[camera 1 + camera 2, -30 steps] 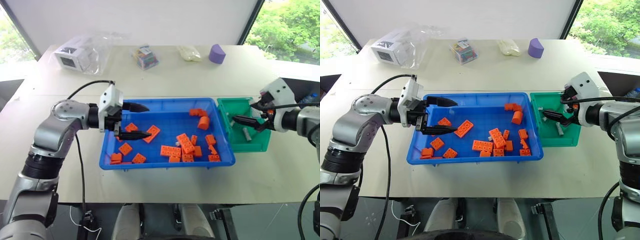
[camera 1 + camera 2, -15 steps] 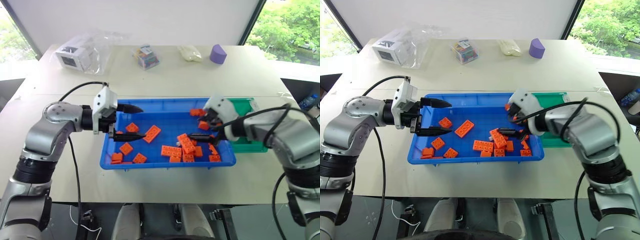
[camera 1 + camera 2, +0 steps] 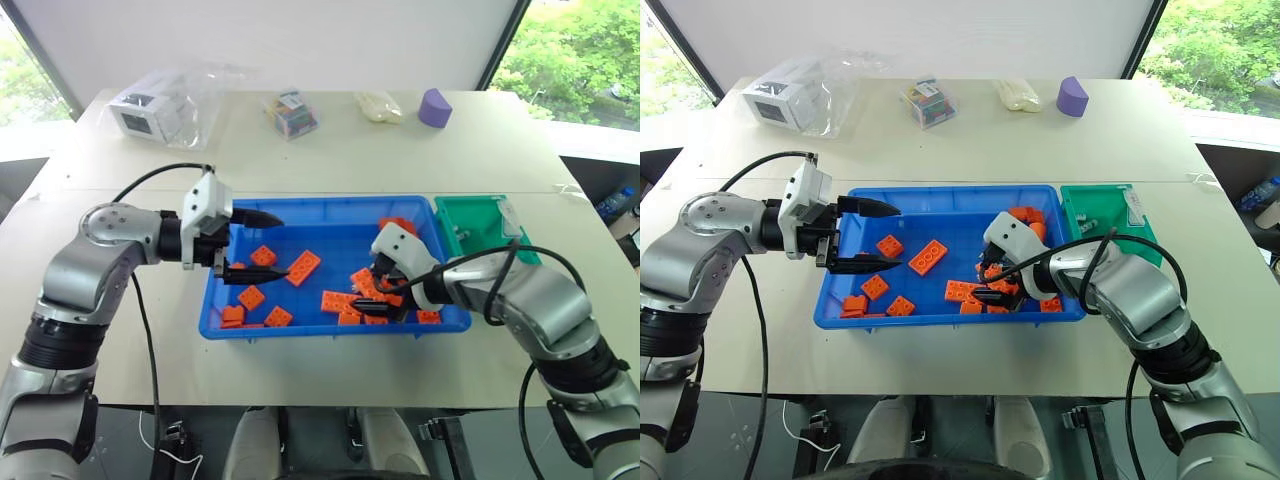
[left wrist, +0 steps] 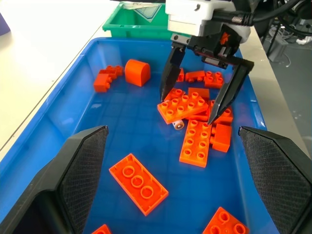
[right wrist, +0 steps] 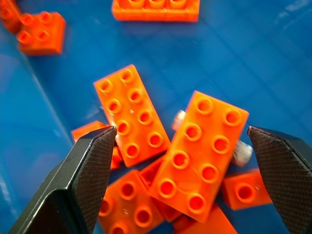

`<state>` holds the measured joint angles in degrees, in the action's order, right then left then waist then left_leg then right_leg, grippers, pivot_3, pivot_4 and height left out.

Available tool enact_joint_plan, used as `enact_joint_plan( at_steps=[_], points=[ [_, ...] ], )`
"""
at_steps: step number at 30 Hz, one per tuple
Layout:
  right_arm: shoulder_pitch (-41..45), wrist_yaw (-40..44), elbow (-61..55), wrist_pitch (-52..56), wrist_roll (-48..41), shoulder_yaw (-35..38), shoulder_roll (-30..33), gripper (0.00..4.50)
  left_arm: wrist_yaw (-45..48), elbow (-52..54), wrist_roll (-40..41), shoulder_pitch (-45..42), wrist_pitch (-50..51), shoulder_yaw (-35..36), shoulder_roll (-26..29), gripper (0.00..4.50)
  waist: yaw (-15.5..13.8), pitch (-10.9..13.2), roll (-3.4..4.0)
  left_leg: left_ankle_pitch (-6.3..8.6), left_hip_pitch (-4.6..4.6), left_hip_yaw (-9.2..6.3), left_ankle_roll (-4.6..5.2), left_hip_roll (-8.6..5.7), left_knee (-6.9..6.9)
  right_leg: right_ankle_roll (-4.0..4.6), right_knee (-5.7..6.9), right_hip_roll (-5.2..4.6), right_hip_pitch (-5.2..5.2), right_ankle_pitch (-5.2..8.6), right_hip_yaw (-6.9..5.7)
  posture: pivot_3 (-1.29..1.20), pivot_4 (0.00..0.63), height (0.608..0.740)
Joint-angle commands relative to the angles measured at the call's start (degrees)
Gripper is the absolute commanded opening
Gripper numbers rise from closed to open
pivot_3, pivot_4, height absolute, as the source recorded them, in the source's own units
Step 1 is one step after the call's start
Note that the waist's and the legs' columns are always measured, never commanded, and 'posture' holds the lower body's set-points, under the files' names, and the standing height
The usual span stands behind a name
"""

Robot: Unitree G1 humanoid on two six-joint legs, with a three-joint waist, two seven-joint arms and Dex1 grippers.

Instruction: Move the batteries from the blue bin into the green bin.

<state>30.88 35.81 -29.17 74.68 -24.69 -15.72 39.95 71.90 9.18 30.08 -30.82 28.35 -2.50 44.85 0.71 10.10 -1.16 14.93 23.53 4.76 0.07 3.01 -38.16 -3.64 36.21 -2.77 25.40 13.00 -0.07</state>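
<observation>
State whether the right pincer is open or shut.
Open. The right pincer has its two black fingers spread wide over orange bricks in the blue bin, gripping nothing.

**Lighting: bright, even daylight**

Daylight from windows at both far corners; the table point(image 3: 330, 150) reads pale and slightly washed out. Shadows soft and short, mostly under the blue bin point(image 3: 330, 328) rim. Mild glare on the bin floor in the left wrist view. Head views sharp; right wrist view slightly soft close up, fingers point(image 5: 78, 180) dark.
</observation>
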Motion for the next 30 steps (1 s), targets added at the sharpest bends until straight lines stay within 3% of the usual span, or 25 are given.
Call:
enact_joint_plan(
  at_steps=[1, 5, 8, 14, 18, 23, 26, 29, 30],
  points=[
    [-0.86, -0.05, -0.05, -2.36, 0.74, -0.23, 1.01, 4.43, -0.42, 1.79, 0.83, -0.32, -0.01, 2.07, 0.79, 4.5, 0.01, 0.0, 0.0, 0.0, 0.0, 0.0, 0.0, 0.0, 0.0, 0.0, 0.0, 0.0, 0.0, 0.0, 0.0, 0.0, 0.15, 0.734],
    [-1.72, 0.39, -0.63, -3.48, 0.9, -0.42, 1.58, 3.18, -0.66, 1.84, 0.94, -0.25, -0.09, 2.12, 0.8, 4.5, 0.02, 0.0, 0.0, 0.0, 0.0, -0.01, 0.0, 0.0, 0.0, -0.01, 0.0, 0.01, 0.0, 0.0, 0.0, 0.0, 0.15, 0.734],
    [-1.19, 1.06, -1.2, -3.26, -0.1, 0.85, 1.89, 1.59, -0.81, 1.68, 0.93, -0.33, -0.34, 2.05, 0.79, 4.5, 0.03, 0.0, -0.01, 0.0, 0.0, -0.01, 0.0, 0.0, 0.0, -0.01, 0.0, 0.01, 0.0, 0.0, 0.0, 0.0, 0.15, 0.734],
    [6.05, 2.57, 1.67, -4.46, -0.78, 2.88, 0.87, 1.59, -1.0, 1.46, 0.78, -0.35, -0.98, 2.03, 0.67, 4.5, 0.22, 0.0, 0.0, 0.0, -0.01, 0.0, 0.0, 0.0, 0.0, -0.01, 0.01, 0.01, 0.01, -0.01, 0.01, 0.0, 0.15, 0.734],
    [12.69, 2.34, 6.51, -7.64, 0.22, -0.16, -4.74, 1.59, -0.94, 1.26, 0.56, -0.12, -1.58, 2.21, 0.79, 4.5, 0.3, 0.0, -0.01, 0.0, -0.04, -0.02, 0.0, 0.04, 0.02, 0.0, 0.03, 0.09, 0.01, -0.01, 0.0, 0.0, 0.15, 0.734],
    [20.45, 1.92, 21.51, -17.27, 6.91, -9.46, -16.1, 1.59, -1.42, 1.93, 0.5, 0.58, -1.84, 2.7, 0.71, 4.5, 0.52, 0.0, -0.01, 0.0, -0.04, 0.0, 0.0, 0.06, 0.05, -0.07, 0.06, 0.11, 0.03, -0.05, -0.03, 0.0, 0.15, 0.734],
    [24.43, 3.88, 31.05, -23.3, 10.48, -12.42, -20.17, 2.68, -2.08, 2.65, 0.62, 1.07, -1.68, 3.09, 0.69, 4.5, 0.12, 0.0, -0.01, 0.0, -0.01, -0.01, 0.0, 0.06, 0.04, -0.13, 0.09, 0.09, 0.04, -0.09, -0.04, 0.0, 0.15, 0.734],
    [26.34, 7.63, 33.94, -26.92, 12.41, -13.59, -19.17, 4.17, -2.66, 3.54, 0.97, 1.79, -1.3, 3.6, 0.99, 4.5, -0.17, 0.0, -0.01, -0.01, 0.06, -0.01, 0.0, 0.02, -0.02, -0.13, 0.05, 0.0, 0.03, -0.09, -0.06, 0.0, 0.15, 0.734],
    [26.53, 9.27, 33.8, -27.5, 12.56, -13.42, -18.17, 4.17, -2.79, 3.75, 1.07, 2.03, -1.21, 3.77, 1.1, 4.5, -0.15, 0.0, -0.01, -0.01, 0.07, 0.01, 0.0, -0.02, -0.03, -0.13, 0.02, -0.06, 0.01, -0.09, -0.05, 0.0, 0.15, 0.734]
  ],
)
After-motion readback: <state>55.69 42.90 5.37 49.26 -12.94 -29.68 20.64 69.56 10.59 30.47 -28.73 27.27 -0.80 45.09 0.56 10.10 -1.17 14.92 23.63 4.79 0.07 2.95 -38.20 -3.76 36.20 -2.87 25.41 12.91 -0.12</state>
